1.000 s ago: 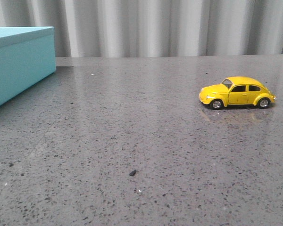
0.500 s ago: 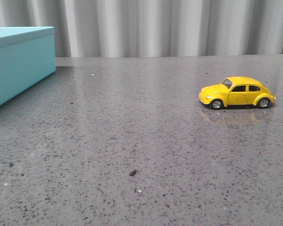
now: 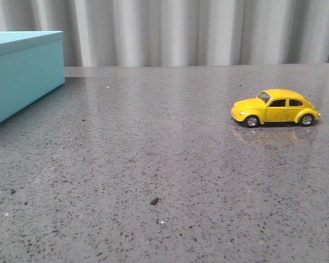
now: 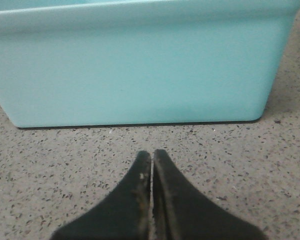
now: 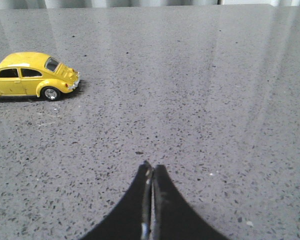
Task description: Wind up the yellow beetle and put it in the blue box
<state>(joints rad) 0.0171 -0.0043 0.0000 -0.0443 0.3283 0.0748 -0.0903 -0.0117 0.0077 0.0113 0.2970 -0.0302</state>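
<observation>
Bench bare in the middle. Box at far-left corner, open. Beetle near right edge, on its wheels, untouched. Left gripper clenched, empty, facing box wall; right gripper clenched, empty, well short of car. Step: pre-grasp. Next: right fingers must open, reach beetle. Small dark speck mid-front, no obstruction.

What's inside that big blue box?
You can't tell. The blue box is open but seen from low at the side, so only its plain turquoise sides and rim show. The yellow beetle is not in it; it stands on the grey table, far to the right.
</observation>
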